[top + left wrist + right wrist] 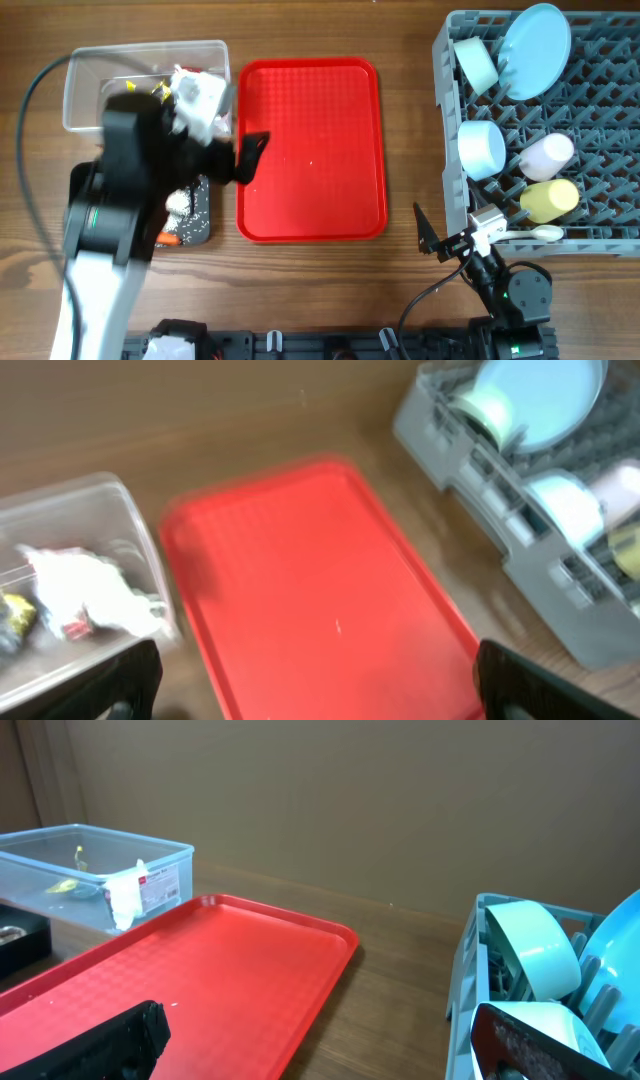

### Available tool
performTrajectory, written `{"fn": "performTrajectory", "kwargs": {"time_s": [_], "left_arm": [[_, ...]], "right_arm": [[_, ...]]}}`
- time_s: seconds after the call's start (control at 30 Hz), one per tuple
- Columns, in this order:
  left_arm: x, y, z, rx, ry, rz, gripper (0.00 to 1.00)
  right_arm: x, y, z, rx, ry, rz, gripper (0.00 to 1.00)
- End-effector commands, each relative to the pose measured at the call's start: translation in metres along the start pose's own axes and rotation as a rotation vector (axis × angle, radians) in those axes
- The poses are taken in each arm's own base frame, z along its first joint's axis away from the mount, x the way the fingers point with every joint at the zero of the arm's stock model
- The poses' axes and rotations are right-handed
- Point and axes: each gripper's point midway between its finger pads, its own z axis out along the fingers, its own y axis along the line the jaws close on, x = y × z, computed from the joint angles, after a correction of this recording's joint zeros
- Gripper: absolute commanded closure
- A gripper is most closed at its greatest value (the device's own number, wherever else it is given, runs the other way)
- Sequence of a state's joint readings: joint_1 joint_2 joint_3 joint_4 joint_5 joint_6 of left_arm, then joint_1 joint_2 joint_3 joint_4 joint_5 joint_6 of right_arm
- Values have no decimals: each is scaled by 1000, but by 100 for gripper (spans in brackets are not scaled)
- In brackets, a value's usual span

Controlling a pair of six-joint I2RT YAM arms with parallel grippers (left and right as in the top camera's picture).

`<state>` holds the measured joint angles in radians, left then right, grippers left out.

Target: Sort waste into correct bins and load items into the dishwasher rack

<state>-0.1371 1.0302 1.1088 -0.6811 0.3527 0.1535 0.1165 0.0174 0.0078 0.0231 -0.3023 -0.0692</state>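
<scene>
Overhead, the left arm reaches across the clear tub and black tray. The left tool is spread open and empty above the red tray. The right arm sits low beside the rack, and the right tool is likewise open with nothing in it. The tub holds a yellow wrapper and a red-white wrapper. The black tray holds rice and a carrot. The rack carries the plate, upper bowl, lower bowl, pink cup, yellow cup and spoon.

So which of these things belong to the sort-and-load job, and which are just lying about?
Job:
clear tub, wrappers, black tray, rice, carrot, rack, plate, upper bowl, lower bowl, pink cup, yellow cup, spoon, red tray.

Lying about:
nothing.
</scene>
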Motion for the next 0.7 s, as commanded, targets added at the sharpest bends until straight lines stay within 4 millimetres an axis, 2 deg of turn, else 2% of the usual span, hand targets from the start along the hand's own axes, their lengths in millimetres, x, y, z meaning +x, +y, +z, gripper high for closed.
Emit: {"fn": "performTrajectory", "kwargs": {"time_s": [0.0,0.07,0.3,0.43,0.67], "left_arm": [[40,1,-12,-13,-89,24,0],[66,0,-17,-18,-168,40,0],[112,2,-17,-71,-377,130,0],[129,2,-6,-70,-443,162,0],[144,6,3,-88,-507,192,0]], "right_arm": [[-2,-4,-1,22,-10,1,0],[-2,-4,-1,22,-10,1,0],[1,-4,0,22,0,4,0],[1,-4,0,21,1,5,0],[1,-4,0,21,3,5,0]]}}
